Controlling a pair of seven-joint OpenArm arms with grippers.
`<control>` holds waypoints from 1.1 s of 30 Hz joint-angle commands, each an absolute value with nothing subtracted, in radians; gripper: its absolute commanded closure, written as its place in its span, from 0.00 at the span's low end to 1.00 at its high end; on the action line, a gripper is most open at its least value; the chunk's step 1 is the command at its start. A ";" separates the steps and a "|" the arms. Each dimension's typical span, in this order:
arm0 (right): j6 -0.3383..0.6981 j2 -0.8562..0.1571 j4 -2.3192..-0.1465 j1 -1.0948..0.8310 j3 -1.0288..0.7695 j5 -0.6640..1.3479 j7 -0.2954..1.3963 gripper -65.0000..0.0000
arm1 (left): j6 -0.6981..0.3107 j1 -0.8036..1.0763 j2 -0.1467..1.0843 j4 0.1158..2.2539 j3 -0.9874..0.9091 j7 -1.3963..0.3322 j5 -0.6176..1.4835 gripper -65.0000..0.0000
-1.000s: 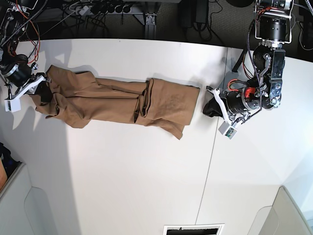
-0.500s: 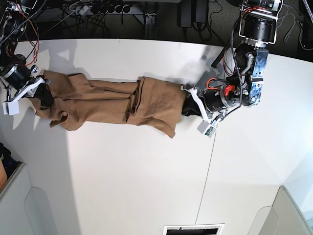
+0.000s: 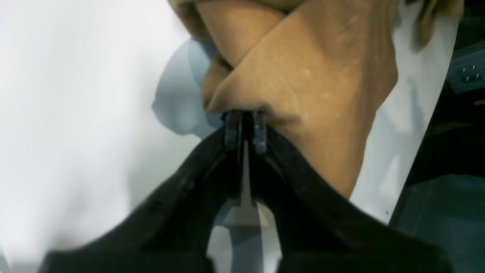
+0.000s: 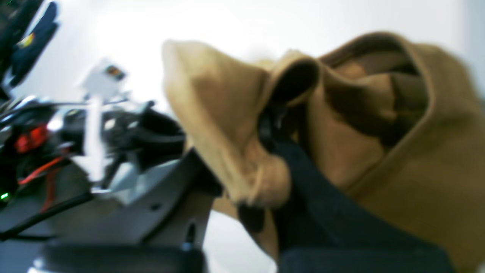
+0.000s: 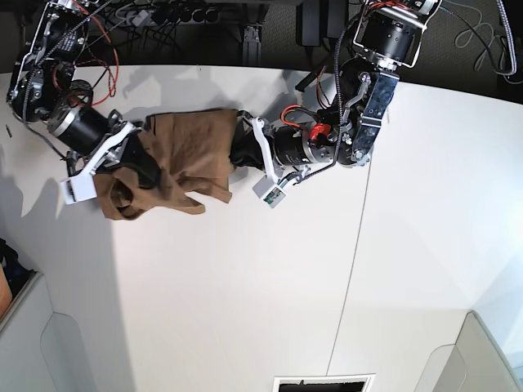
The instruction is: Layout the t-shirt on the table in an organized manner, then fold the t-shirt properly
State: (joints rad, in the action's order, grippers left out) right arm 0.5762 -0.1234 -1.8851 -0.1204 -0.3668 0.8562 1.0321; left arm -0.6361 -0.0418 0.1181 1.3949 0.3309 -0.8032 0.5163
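The tan-brown t-shirt [image 5: 184, 159] lies bunched in a rumpled heap near the far left part of the white surface [image 5: 270, 302], pinched between two robot arms. The left hand [image 3: 245, 127] has its black fingers closed on a fold of the cloth at the heap's right edge. The right hand [image 4: 271, 129], at the heap's left side, is clamped on the fabric too, its dark fingers buried among the folds in the blurred wrist view.

We see the tan-brown t-shirt [image 5: 184, 159] bunched in a crumpled heap on the white table [image 5: 245, 294], far-left area.
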 commanded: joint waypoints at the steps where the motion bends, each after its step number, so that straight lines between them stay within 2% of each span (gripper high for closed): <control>1: 0.585 -0.120 -1.906 -0.112 -0.348 0.876 1.015 1.00 | -0.624 -0.042 0.122 1.394 0.333 -0.855 0.469 0.93; 9: 0.586 -0.085 -1.905 -0.114 -0.240 0.741 1.015 1.00 | -0.624 -0.042 0.128 1.394 0.332 -0.853 0.459 0.93; 10: 0.584 -0.086 -1.905 -0.114 -0.232 0.739 1.015 0.91 | -0.624 -0.042 0.130 1.394 0.332 -0.853 0.459 0.93; 12: 0.580 -0.085 -1.905 -0.114 -0.224 0.741 1.015 0.64 | -0.624 -0.042 0.131 1.394 0.332 -0.853 0.459 0.93; 13: 0.581 -0.085 -1.905 -0.114 -0.224 0.746 1.015 0.55 | -0.624 -0.042 0.131 1.394 0.329 -0.854 0.459 0.93; 14: 0.580 -0.086 -1.906 -0.114 -0.225 0.758 1.015 0.51 | -0.624 -0.042 0.131 1.394 0.322 -0.857 0.462 0.93; 20: 0.581 -0.086 -1.936 -0.099 -0.244 0.791 1.015 0.51 | -0.625 -0.042 0.142 1.401 0.273 -0.897 0.524 0.93; 27: 0.581 -0.087 -2.032 -0.072 -0.370 0.781 1.015 0.52 | -0.625 -0.042 0.224 1.460 0.208 -0.895 0.541 0.93; 33: 0.584 -0.097 -2.032 -0.076 -0.350 0.822 1.044 0.52 | -0.626 -0.042 0.281 1.459 0.207 -0.895 0.561 0.93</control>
State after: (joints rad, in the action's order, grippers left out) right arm 0.5770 -0.0887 -2.0140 -0.0856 -0.3500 0.7944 1.0641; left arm -0.6369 -0.0338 0.2687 1.4528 0.2092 -0.8627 0.5961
